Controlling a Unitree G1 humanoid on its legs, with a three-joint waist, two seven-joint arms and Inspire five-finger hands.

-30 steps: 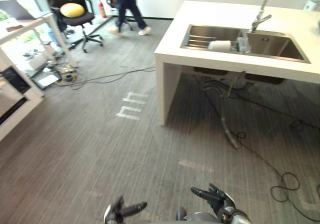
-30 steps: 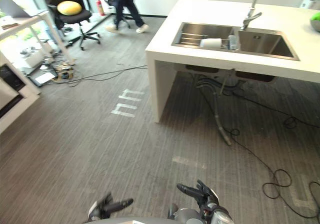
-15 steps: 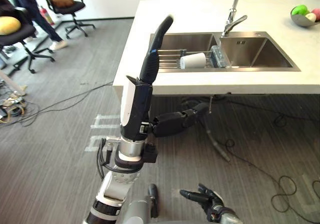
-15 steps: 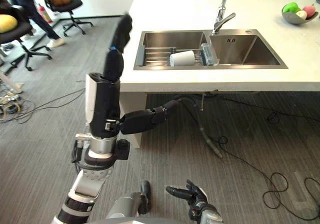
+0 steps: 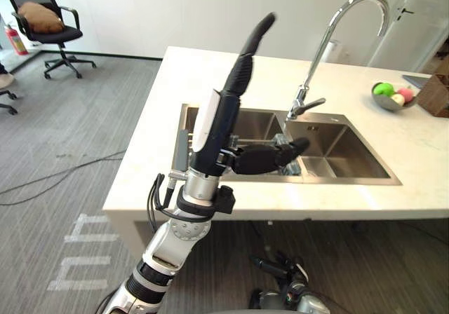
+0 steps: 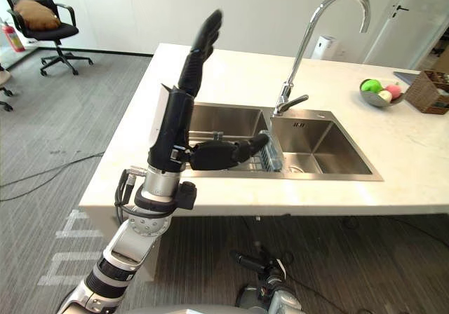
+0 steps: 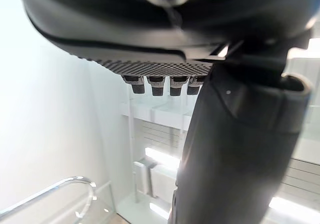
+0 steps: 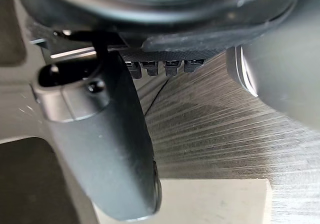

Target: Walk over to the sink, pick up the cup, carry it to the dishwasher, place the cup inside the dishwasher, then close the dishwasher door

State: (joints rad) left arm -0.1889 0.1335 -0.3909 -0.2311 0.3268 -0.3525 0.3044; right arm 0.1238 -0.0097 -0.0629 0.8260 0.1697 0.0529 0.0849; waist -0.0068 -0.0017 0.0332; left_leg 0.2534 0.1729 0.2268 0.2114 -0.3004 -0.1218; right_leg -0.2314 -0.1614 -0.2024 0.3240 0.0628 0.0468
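— Where's the cup?
— Can't tell; the left hand [image 6: 172, 128] stands upright before the sink [image 6: 330, 142], its thumb across the left basin.
— And the fingers?
— Left: straight, thumb out, holding nothing; right hand [image 6: 256, 263] low above the floor, fingers loosely spread, empty.

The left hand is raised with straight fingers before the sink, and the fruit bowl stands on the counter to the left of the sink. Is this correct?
Not quite: the bowl stands on the counter to the right of the sink, as the left eye view shows. The rest holds: the left hand is raised with straight fingers.
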